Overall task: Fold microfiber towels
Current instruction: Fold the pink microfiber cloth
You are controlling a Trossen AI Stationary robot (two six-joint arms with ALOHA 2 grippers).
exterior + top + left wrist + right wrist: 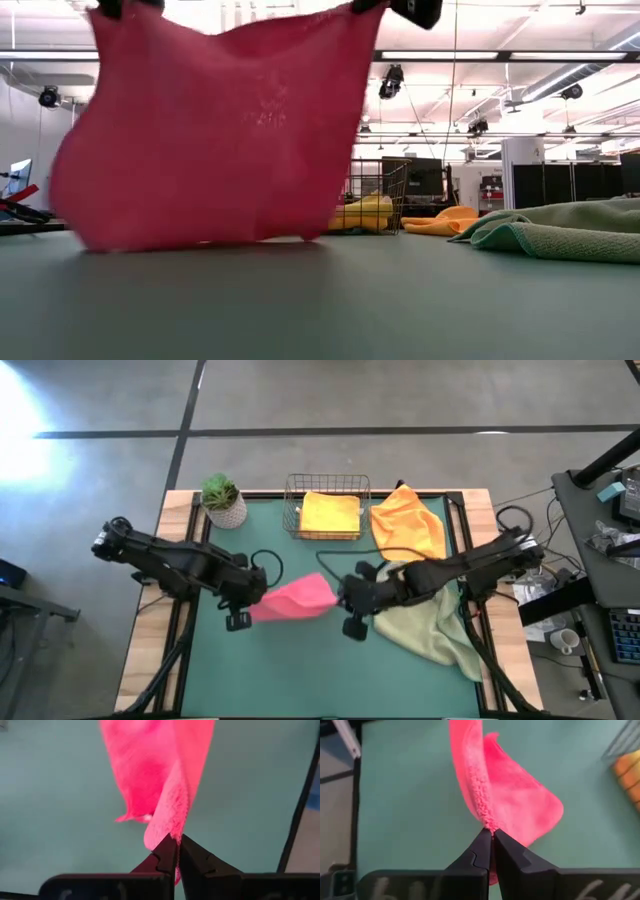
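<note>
Pink towel [215, 130] hangs pinched in both closed jaws, hem brushing table only in low view.

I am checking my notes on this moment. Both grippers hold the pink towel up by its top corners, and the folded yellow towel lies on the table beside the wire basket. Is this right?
Not quite. The yellow towel lies inside the wire basket, not beside it; the high view shows this. The rest holds: the left gripper and the right gripper are each shut on a top corner of the pink towel.
</note>
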